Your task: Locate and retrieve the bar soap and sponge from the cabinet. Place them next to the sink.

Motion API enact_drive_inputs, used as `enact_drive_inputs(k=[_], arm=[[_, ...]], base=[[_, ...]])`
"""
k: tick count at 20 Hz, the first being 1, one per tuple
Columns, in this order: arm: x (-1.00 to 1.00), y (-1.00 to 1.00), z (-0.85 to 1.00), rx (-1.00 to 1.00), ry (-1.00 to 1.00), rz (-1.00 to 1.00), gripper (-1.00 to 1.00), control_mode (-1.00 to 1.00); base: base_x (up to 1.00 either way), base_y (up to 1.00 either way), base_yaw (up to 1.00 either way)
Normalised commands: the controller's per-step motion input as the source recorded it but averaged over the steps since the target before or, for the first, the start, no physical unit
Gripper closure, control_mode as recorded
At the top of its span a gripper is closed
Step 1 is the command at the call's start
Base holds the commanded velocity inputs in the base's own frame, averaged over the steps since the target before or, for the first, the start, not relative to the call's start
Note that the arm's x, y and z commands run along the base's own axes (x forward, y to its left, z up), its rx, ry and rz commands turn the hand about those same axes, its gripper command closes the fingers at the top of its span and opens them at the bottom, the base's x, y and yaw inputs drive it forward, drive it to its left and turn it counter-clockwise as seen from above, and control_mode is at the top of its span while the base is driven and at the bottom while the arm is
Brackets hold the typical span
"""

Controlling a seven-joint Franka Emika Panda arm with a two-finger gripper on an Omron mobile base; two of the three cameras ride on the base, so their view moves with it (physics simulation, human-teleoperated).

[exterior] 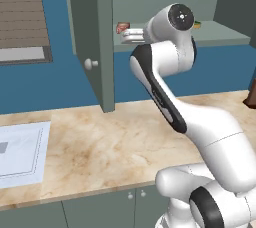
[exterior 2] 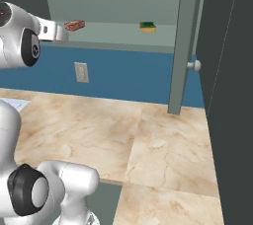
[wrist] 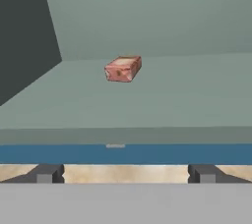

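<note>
The pinkish-red bar soap (wrist: pixel 123 68) lies on the shelf of the grey-green cabinet (wrist: pixel 147 100), straight ahead of my gripper (wrist: pixel 125 174). The gripper is open and holds nothing; its two dark fingertips (wrist: pixel 47 173) stand wide apart, just short of the shelf's front edge. From the base, the bar soap (exterior: pixel 123 27) sits just beyond the gripper (exterior: pixel 126 36), and the sponge (exterior: pixel 198 23) peeks out behind the arm. In the right base view the sponge (exterior 2: pixel 147 26) rests to the right of the bar soap (exterior 2: pixel 74 25), with the gripper (exterior 2: pixel 63 32) left of the soap. The sink (exterior: pixel 20 149) is at the counter's left.
The cabinet's tall door (exterior: pixel 92 37) hangs open with its round knob (exterior: pixel 90 63) over the marble counter (exterior: pixel 110 142). A wall outlet (exterior 2: pixel 81 72) sits on the blue backsplash. A dark object (exterior: pixel 251 92) stands at the right edge. A tall dark unit (exterior 2: pixel 232 95) closes off the right.
</note>
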Motion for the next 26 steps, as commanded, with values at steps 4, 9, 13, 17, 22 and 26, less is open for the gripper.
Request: enact_drive_inputs(k=[4,9,13,17,22,26], arm=[[0.32,0.00,0.00,0.00,0.02,0.00,-1.00,-1.00],[0.28,0.00,0.02,0.00,0.02,0.00,-1.00,-1.00],[0.29,0.03,0.11,0.00,0.04,0.00,-1.00,-1.00],[0.30,0.04,0.17,-0.02,0.05,0.00,-1.00,-1.00],[0.28,0.06,0.04,-0.04,0.09,-0.02,-1.00,-1.00],[0.35,0.15,0.00,-0.02,0.02,0.00,-1.00,-1.00]], base=[[0.00,0.00,0.00],[0.00,0.00,0.00],[0.00,0.00,0.00],[0.00,0.00,0.00],[0.00,0.00,0.00],[0.00,0.00,0.00]])
